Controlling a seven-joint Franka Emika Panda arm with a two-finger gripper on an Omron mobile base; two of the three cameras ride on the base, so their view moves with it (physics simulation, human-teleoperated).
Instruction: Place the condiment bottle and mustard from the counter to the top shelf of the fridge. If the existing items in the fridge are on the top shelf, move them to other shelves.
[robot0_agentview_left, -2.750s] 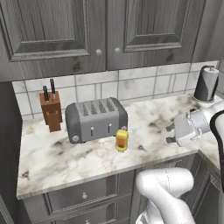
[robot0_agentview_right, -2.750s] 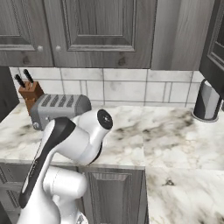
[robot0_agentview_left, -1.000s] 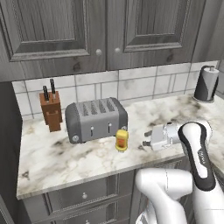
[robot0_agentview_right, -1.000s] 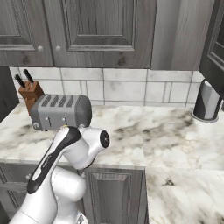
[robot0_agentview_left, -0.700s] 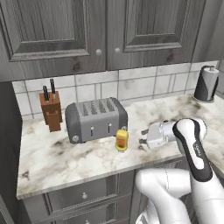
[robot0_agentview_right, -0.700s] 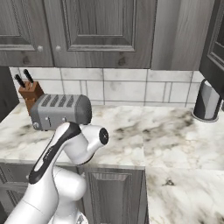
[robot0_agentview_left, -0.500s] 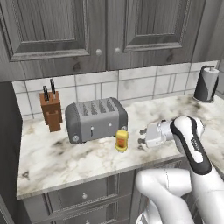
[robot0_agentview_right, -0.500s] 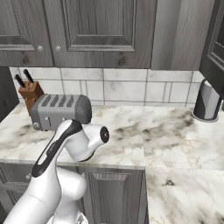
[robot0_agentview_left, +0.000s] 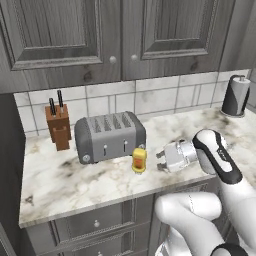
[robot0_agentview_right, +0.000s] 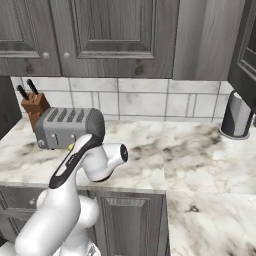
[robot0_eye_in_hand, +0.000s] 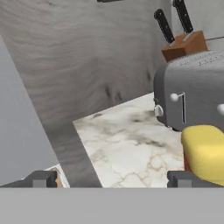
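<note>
One small mustard (robot0_agentview_left: 139, 160) bottle stands on the counter (robot0_agentview_left: 75, 180), light and rigid. The tool (robot0_agentview_left: 161, 161) is spread wide beside it. Best gripped around its squat middle.

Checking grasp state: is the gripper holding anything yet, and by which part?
Nothing held. The gripper is open, lying sideways beside the mustard, which stands on the counter.

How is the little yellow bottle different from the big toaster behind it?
The mustard is yellow with an orange band; the toaster is grey. The mustard is much shorter and narrower than the toaster, reaching only partway up its front. The mustard is a small upright bottle, while the toaster is a wide box with slots on top and levers on its front. Both stand on the marbled counter, close together, with the mustard just in front of the toaster's right end.
</note>
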